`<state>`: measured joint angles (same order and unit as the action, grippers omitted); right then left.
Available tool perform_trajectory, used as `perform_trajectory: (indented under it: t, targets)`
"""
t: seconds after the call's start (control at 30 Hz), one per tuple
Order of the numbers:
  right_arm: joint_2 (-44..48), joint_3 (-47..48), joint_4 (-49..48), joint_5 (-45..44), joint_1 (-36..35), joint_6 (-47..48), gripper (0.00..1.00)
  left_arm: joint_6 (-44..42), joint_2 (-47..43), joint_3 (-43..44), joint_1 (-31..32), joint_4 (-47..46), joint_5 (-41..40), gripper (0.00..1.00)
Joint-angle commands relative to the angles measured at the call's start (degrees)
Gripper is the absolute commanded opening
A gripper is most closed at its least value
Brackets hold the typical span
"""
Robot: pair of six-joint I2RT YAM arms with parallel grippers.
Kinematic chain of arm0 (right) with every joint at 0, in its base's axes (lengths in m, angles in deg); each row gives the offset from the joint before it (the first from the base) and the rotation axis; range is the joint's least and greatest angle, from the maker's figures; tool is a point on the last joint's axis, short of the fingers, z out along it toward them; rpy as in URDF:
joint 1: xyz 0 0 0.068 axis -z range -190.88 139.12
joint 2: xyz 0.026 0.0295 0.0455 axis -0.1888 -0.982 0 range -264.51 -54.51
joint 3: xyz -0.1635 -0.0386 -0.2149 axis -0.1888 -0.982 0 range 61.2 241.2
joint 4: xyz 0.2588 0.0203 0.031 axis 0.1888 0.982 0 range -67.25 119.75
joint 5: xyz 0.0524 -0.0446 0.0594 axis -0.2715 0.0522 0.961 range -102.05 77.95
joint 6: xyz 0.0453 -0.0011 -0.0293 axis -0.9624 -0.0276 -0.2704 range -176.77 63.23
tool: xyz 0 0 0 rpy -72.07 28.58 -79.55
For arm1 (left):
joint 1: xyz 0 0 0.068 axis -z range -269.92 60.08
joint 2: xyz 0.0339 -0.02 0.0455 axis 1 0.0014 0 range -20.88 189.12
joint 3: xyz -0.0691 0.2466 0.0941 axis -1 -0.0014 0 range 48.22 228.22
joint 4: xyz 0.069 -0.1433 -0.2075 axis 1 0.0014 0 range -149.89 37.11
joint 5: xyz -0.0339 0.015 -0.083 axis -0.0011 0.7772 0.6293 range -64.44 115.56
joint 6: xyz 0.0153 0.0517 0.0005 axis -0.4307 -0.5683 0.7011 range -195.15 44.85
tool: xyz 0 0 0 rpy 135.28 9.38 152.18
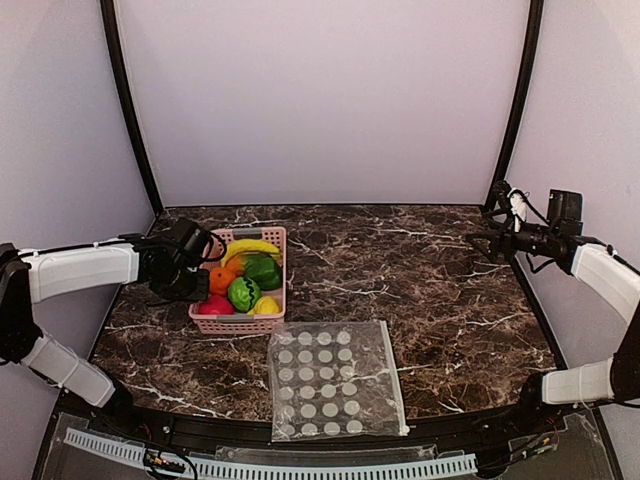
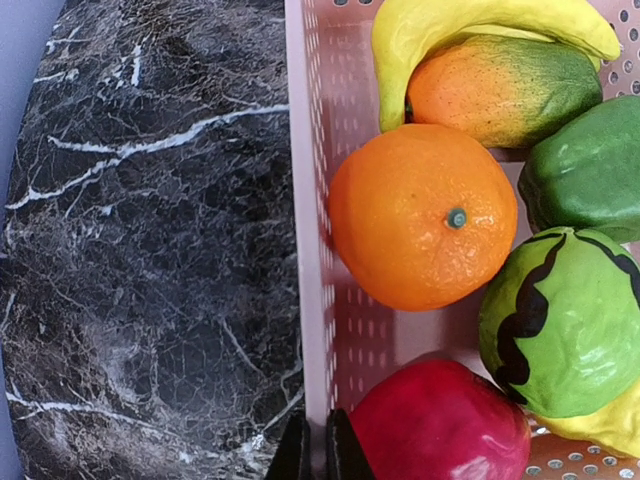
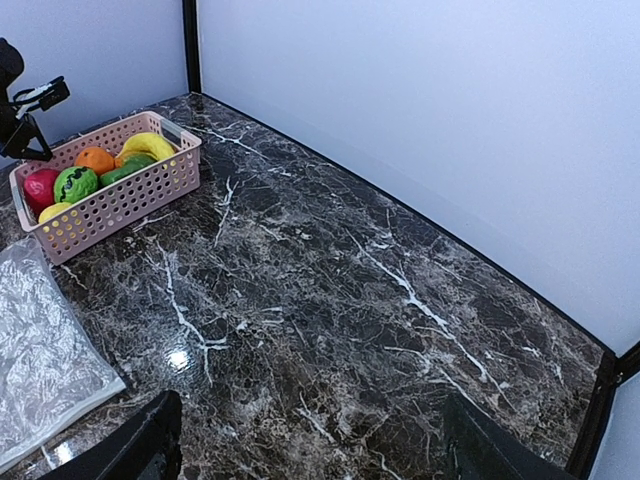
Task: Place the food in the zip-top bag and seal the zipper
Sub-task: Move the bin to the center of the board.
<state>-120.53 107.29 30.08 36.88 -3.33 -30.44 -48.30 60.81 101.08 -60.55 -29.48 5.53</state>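
Several toy fruits (image 1: 245,280) look light, hard, slippery; grasp the orange (image 2: 420,215) across its middle. Left claw (image 2: 320,455) clenches the pink basket (image 2: 310,200) at its nine-o'clock wall; right claw (image 3: 315,455) released.

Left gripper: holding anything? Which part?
Left gripper pinches the basket by its side wall, next to the red fruit.

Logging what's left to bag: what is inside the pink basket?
In the basket: banana, orange, orange-green fruit, green pepper, striped green piece, red piece, and a yellow piece beside the striped one. Anything beneath them is hidden.
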Motion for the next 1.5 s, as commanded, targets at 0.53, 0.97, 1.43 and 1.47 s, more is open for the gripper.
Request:
perform_trajectory:
  t: [0.53, 0.97, 1.43, 1.47]
  targets:
    - [-0.80, -0.15, 0.77, 0.82, -0.78, 0.83, 0.86, -4.84, -18.61, -16.57, 0.03, -5.50, 7.06, 0.01]
    - [-1.03, -0.19, 1.05, 0.46, -1.04, 0.40, 0.86, -1.23, -20.35, -8.43, 1.08, 7.40, 3.07, 0.45]
    - [3.26, 4.15, 19.62, -0.62, -2.86, 2.81, 0.84, 14.98, -29.44, -5.61, 28.92, 9.03, 11.60, 0.69]
    - [4.22, 3.36, 19.43, -1.35, -2.97, 2.87, 0.84, 15.51, -27.21, -5.64, 32.65, 8.58, 10.87, 0.69]
